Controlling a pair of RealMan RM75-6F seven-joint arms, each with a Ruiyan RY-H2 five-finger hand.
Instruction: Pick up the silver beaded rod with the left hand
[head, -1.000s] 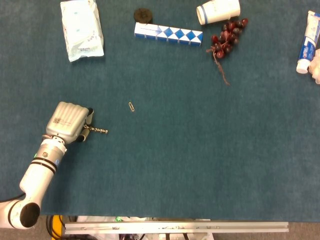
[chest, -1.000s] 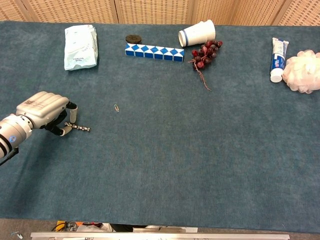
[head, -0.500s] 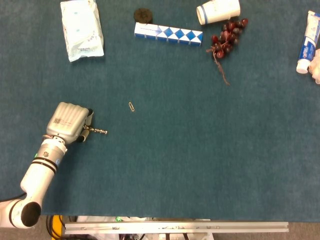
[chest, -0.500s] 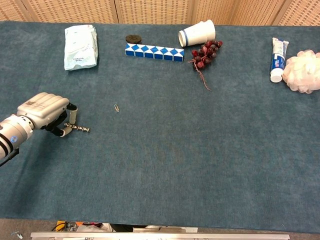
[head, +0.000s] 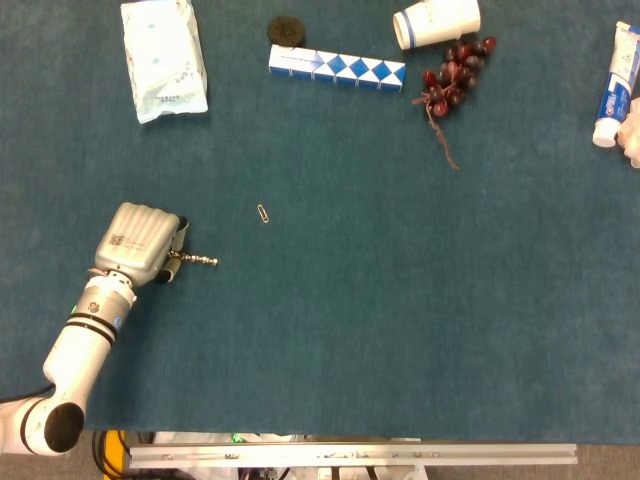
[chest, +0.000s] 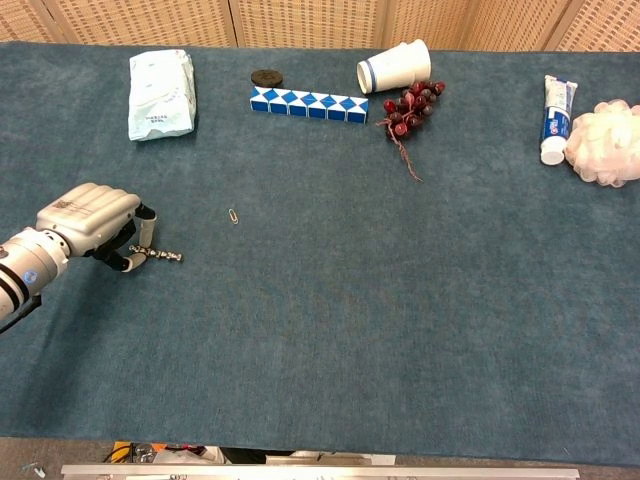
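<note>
Near the table's (head: 400, 330) left edge, the left hand (head: 138, 244) pinches one end of the silver beaded rod (head: 198, 261), fingers curled. Lifting well likely means rising straight and slowly, keeping the pinch firm so the free end doesn't swing.

Only a paperclip (head: 263, 213) (tiny) lies near the hand (head: 137, 245).

Rod (head: 198, 261) right of left hand (head: 138, 243), paperclip (head: 263, 213) beyond
</note>
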